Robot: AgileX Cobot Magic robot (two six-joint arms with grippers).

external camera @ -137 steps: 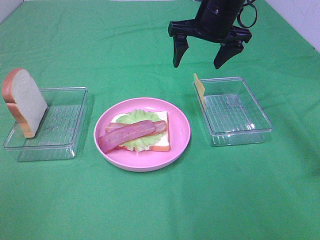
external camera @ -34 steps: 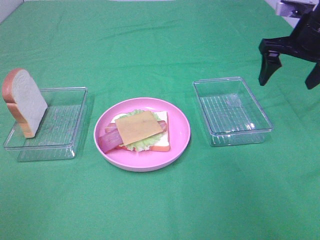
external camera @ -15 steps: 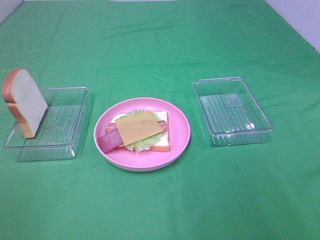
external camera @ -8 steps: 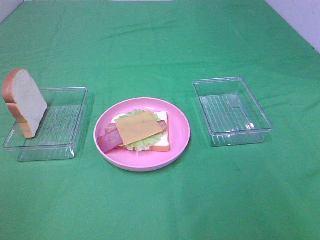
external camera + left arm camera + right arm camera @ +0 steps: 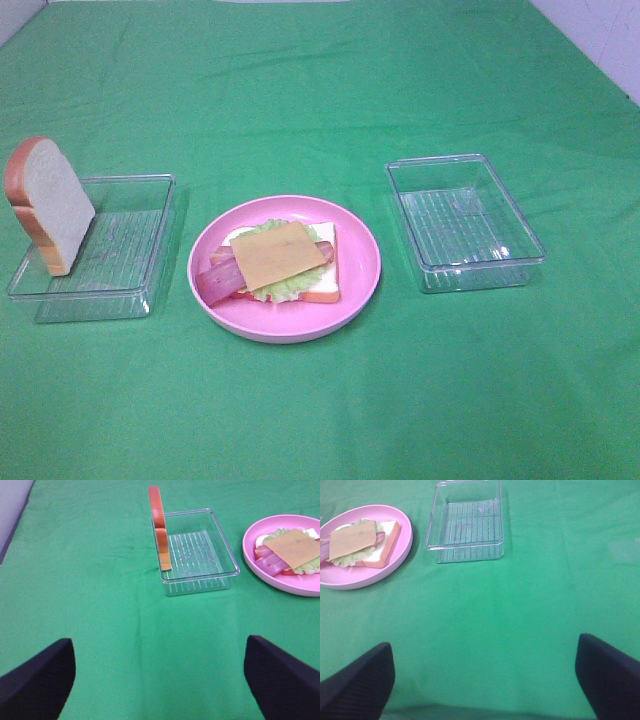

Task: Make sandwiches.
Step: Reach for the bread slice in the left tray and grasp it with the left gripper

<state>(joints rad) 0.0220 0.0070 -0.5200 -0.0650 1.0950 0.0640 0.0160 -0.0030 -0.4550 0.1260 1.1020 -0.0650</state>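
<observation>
A sandwich is lying unfinished on the pink plate (image 5: 355, 290); both grippers are standing wide and empty. The leaning bread slice (image 5: 48, 205) risks toppling when the left gripper (image 5: 160, 680) is closing.

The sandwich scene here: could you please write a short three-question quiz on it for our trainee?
1. True or false: the cheese slice lies on top of the stack on the pink plate.
2. Where is the spare bread slice? A) flat on the plate B) leaning upright in the left clear container C) in the right clear container
3. Fill in: the right clear container holds ___.

Key: 1 true; 2 B; 3 nothing.
</observation>
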